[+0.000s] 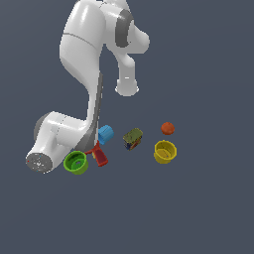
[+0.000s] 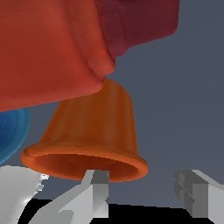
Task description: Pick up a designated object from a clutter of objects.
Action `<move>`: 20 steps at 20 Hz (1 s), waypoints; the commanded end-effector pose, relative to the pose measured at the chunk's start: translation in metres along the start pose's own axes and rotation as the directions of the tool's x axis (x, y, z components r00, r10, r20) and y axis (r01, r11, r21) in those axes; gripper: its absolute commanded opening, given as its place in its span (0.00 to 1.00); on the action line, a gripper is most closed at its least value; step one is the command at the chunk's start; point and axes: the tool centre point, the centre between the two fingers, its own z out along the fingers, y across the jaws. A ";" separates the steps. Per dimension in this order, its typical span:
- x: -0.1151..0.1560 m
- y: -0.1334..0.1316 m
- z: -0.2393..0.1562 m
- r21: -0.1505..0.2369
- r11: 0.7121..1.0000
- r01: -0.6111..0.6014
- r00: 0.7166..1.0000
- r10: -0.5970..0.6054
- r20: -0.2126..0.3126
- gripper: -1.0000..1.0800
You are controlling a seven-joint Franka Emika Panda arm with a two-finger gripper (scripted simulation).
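In the wrist view the orange-red tapered cup (image 2: 94,131) lies on its side, very close, its rimmed mouth turned toward my gripper (image 2: 144,197). The gripper is open and holds nothing. One finger (image 2: 97,192) is right at the cup's rim and the other finger (image 2: 192,197) stands well apart beside it. The red drill-shaped toy (image 2: 52,48) touches the cup's narrow end. A blue cup (image 2: 11,135) shows at the edge. In the exterior view the orange-red cup and the fingers are hidden behind the arm, close to the red drill toy (image 1: 100,155) and the blue cup (image 1: 105,134).
A green cup (image 1: 76,162) lies beside the drill toy. An olive-patterned block (image 1: 133,138), a yellow cup (image 1: 164,151) and a small orange ball (image 1: 167,128) lie toward the exterior view's right. The white arm (image 1: 84,44) rises over the clutter.
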 end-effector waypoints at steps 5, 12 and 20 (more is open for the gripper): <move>0.000 0.000 0.018 0.001 1.000 0.001 1.000 -0.001 0.002 0.62; 0.000 0.001 0.022 0.000 1.000 0.001 1.000 -0.001 0.003 0.00; 0.000 0.001 0.022 0.000 1.000 0.001 1.000 -0.001 0.003 0.00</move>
